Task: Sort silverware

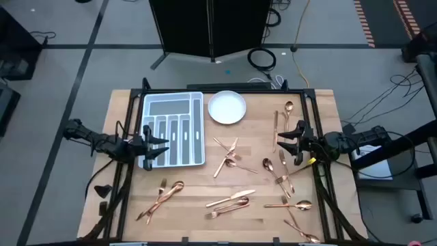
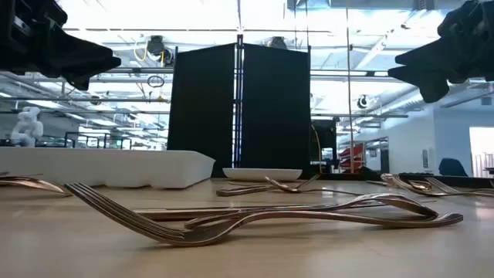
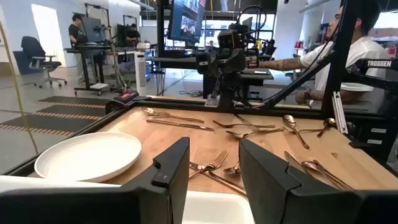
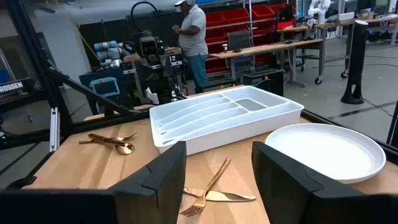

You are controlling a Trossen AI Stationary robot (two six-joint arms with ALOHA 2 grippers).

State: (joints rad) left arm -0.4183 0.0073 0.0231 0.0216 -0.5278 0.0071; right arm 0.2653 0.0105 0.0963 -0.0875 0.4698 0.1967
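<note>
"TROSSEN" reads white on the dark frame post (image 3: 378, 63) beside the table

tray (image 1: 173, 130) at desk (image 1: 198, 198) back left, plate (image 1: 227, 107) just right of it. silverware (image 1: 231, 201) scattered across desk front and right. left gripper (image 1: 158, 142) over tray's left edge, right gripper (image 1: 290, 134) over desk's right side.

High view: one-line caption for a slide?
Copper silverware scattered across the table, tray and plate empty, both arms waiting at the sides.
</note>
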